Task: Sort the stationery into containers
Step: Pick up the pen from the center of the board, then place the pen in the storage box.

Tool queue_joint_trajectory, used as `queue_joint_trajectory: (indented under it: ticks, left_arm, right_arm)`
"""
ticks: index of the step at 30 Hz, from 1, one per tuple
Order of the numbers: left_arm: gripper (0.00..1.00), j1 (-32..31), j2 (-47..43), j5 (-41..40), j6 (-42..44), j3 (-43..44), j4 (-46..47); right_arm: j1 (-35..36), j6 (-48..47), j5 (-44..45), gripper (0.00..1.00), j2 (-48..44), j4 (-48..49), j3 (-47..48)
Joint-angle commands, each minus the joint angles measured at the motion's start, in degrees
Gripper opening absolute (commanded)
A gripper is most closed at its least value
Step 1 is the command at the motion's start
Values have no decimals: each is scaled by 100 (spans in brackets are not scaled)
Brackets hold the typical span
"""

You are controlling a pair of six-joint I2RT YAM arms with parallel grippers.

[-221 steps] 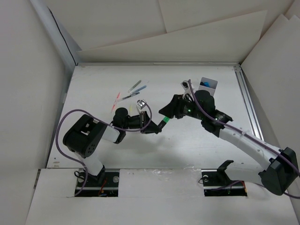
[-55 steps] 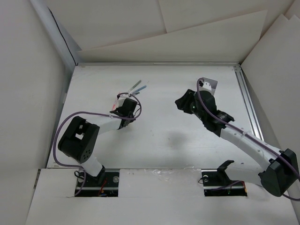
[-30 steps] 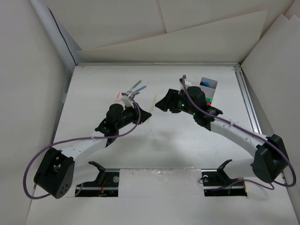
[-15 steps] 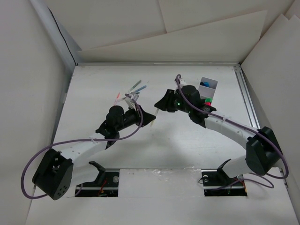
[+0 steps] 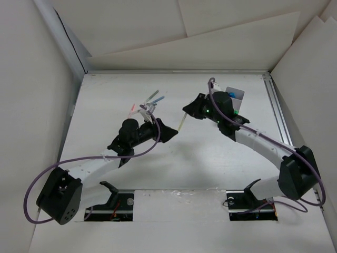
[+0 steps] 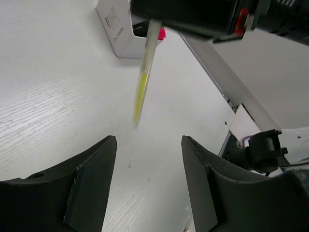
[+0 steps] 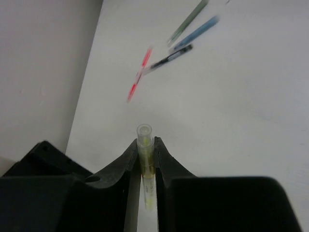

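Right wrist view: the right gripper (image 7: pixel 145 147) is clamped on a thin clear-bodied pen with a yellow core (image 7: pixel 144 131). The pen's round end pokes out just past the fingertips, above the white table (image 7: pixel 231 121). Farther off on the table lie a red pen (image 7: pixel 137 77), a black pen (image 7: pixel 171 57), a blue pen (image 7: pixel 195 34) and a green pen (image 7: pixel 188 19), near one another and blurred.

In the left wrist view the left gripper (image 6: pixel 148 145) is released. Its dark fingers (image 6: pixel 91 179) stand wide apart with nothing between them. The yellow-cored pen hangs tilted beyond the gap, held at its top by the right gripper. Behind it sits the small white rectangular box (image 6: pixel 116 29), with a pink end (image 6: pixel 161 33) showing at its edge.

The top external view shows the grippers facing each other near mid-table, not touching. The box lies just behind the right wrist, partly hidden.
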Motion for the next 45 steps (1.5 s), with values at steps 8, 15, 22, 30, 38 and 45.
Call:
queue_joint_trajectory:
  ticks: [8, 15, 22, 30, 38, 45]
  left_arm:
    - [52, -23, 425, -997, -595, 527, -384]
    - [50, -23, 830, -1243, -877, 897, -570]
    - [49, -23, 998, -1884, -877, 1091, -1044]
    - [47, 108, 1481, -3133, -815, 1670, -1695]
    - [44, 249, 2210, -3651, -929, 2417, -1915]
    - [44, 311, 2527, -4259, -929, 2884, -2460]
  right_arm:
    - [-1305, -208, 4617, 3, -1116, -793, 222]
    - [-1657, -383, 5991, 4, -186, -872, 784]
    - [-1833, -436, 6405, 4, 570, -1022, 1347]
    - [-1834, -261, 6696, 7, 1230, -1135, 1540]
    - [-1834, -85, 6696, 16, 1468, -1188, 1646]
    - [-1781, 276, 6381, 54, 1178, -1532, 1620]
